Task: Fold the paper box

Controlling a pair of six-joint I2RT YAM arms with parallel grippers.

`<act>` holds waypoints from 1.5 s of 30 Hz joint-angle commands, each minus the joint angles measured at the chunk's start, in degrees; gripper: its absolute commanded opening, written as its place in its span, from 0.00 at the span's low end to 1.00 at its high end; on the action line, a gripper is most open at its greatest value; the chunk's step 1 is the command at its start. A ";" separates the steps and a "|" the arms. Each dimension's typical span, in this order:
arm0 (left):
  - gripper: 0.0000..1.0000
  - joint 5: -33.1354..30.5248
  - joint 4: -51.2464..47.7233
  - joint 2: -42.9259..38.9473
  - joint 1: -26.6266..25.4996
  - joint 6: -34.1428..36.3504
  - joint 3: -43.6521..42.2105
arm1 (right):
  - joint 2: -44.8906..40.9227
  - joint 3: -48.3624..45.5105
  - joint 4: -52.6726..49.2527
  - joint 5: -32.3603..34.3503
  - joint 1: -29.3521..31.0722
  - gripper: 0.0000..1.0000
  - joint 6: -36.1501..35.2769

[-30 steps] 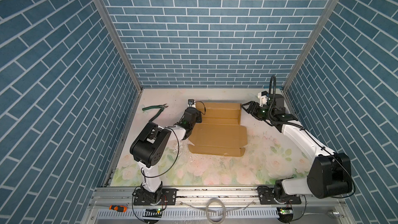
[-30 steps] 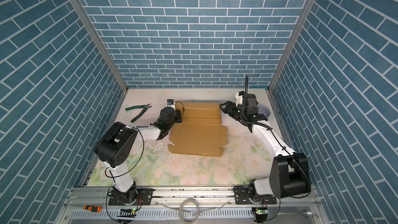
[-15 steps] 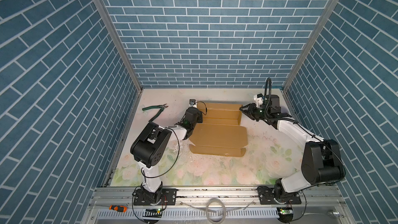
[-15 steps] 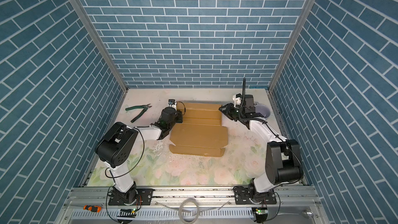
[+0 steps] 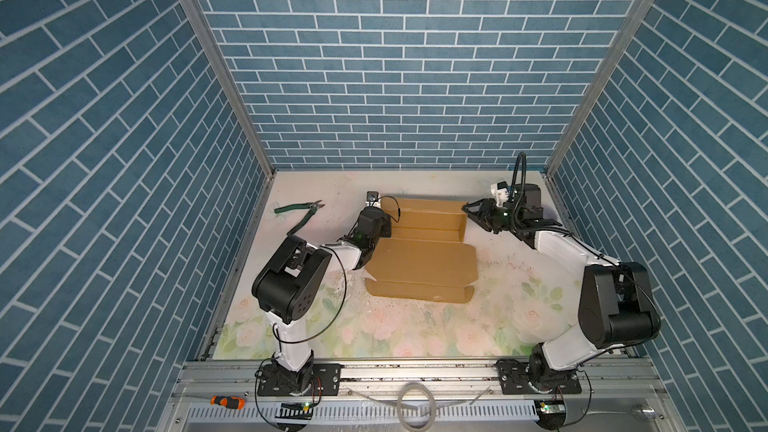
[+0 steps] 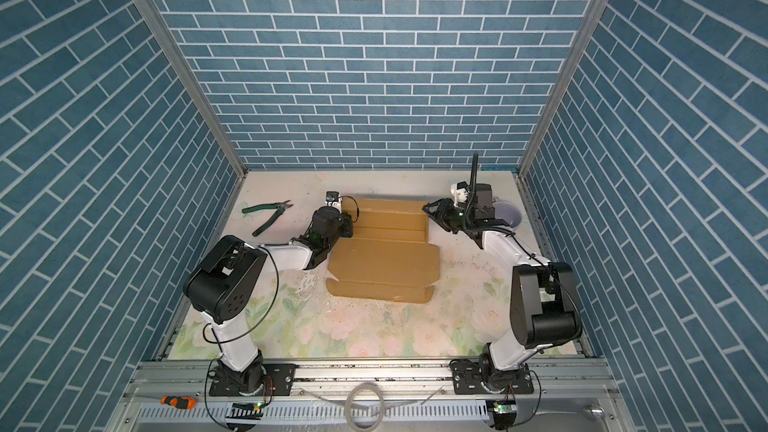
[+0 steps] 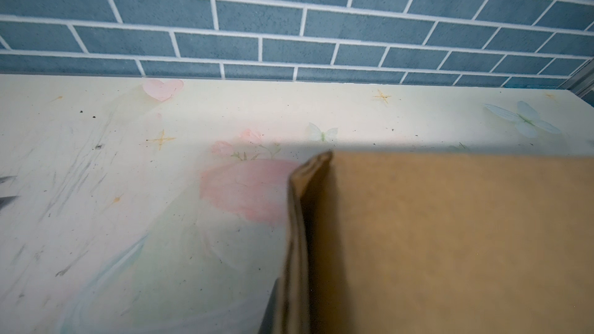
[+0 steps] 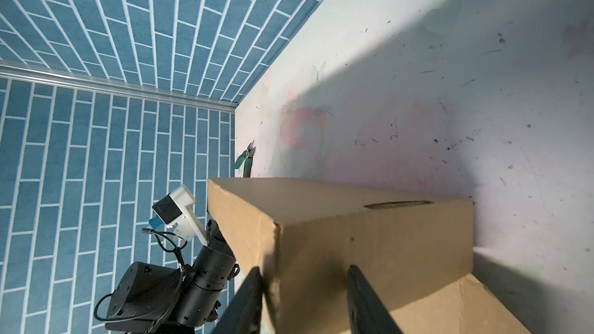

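Note:
The paper box [image 5: 419, 259] [image 6: 384, 261] is brown corrugated cardboard, lying at the middle back of the table. Its back tray half has raised walls and its front panel lies flat. My left gripper [image 5: 388, 222] [image 6: 348, 224] is shut on the box's folded left wall [image 7: 297, 220]; one dark finger [image 7: 270, 311] shows beside the doubled cardboard. My right gripper [image 5: 471, 211] [image 6: 430, 211] [image 8: 307, 287] is open in front of the outside of the box's right end wall [image 8: 385, 245]. One finger [image 8: 254, 287] is at that wall's upper edge, the other over its face.
Green-handled pliers [image 5: 301, 211] [image 6: 268, 214] lie at the back left of the floral mat. A pale bowl [image 6: 509, 216] sits behind my right arm by the right wall. An orange screwdriver [image 5: 226, 401] rests on the front rail. Crumbs dot the mat near the box's front.
My right gripper has moved in to the box's right end wall and its jaws stand narrower than a second ago. The left gripper and the box have stayed put.

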 commanded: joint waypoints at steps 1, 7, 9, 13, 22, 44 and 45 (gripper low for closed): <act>0.00 3.39 -16.88 4.67 -0.95 -1.00 -2.82 | 1.02 1.55 -0.63 -1.42 -0.18 0.34 0.21; 0.00 3.70 -22.23 4.92 -0.91 -2.31 0.43 | -0.74 1.54 -0.36 -2.22 -0.30 0.50 -0.03; 0.00 3.92 -24.20 4.66 -0.91 -2.77 1.58 | -2.24 2.77 -1.66 -2.09 -0.73 0.57 -0.52; 0.00 6.03 -30.75 4.16 -0.44 -3.96 5.70 | -5.70 3.38 -4.02 -2.03 -3.40 0.63 -1.39; 0.00 20.14 -41.10 3.39 4.56 -10.96 13.77 | -17.07 -1.14 -17.70 7.40 -9.34 0.67 -7.92; 0.00 25.71 -21.40 -3.67 11.52 -49.93 0.14 | -34.69 -6.94 -22.13 17.46 7.14 0.80 -3.45; 0.00 24.67 -22.44 -4.20 11.11 -49.85 0.35 | -34.38 -6.12 -21.73 18.31 8.80 0.81 -2.85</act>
